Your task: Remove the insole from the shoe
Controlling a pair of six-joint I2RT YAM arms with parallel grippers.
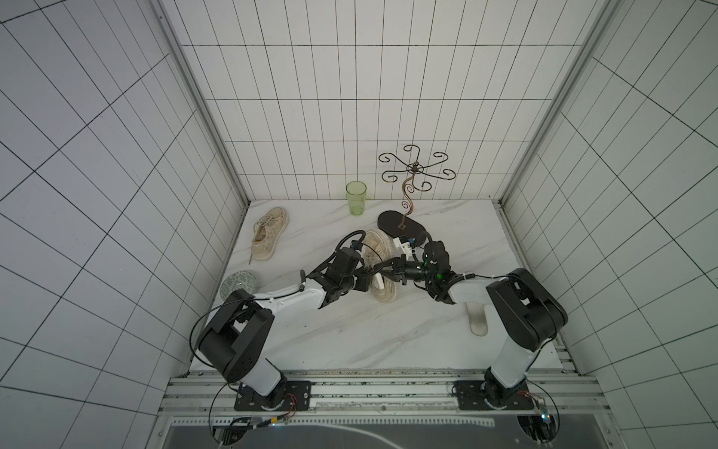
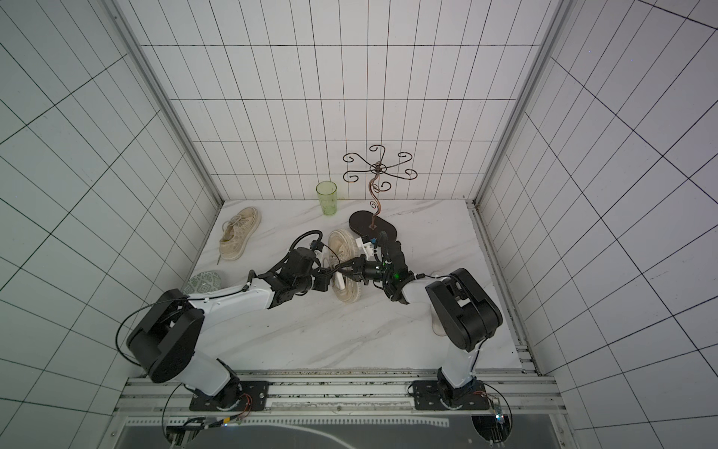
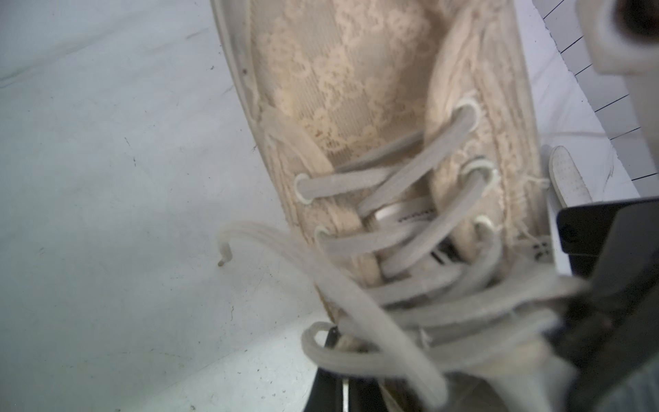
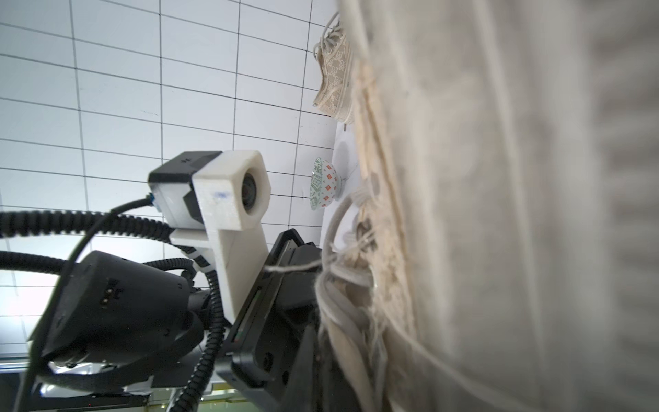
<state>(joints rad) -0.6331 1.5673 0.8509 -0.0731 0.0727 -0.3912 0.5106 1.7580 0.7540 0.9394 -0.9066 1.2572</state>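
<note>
In both top views the shoe (image 1: pixel 384 247) is held up off the table, tilted on its side, mid-table, its long axis running from the back wall toward the robot, laces turned to the left arm and ribbed sole to the right arm; the left gripper (image 1: pixel 367 280) and right gripper (image 1: pixel 382 271) meet at its middle from opposite sides, both closed down and about equally near; a white strip (image 1: pixel 379 284) just beside their tips may be the insole's end, but I cannot tell, nor which jaws pinch it; in the left wrist view the laces (image 3: pixel 392 228) crowd against the black fingers (image 3: pixel 613 242), which seem clamped on the upper, and the shoe's opening is cut off; in the right wrist view the sole (image 4: pixel 499 214) fills about the right half of the frame, blurred, hiding that gripper's own tips.
</note>
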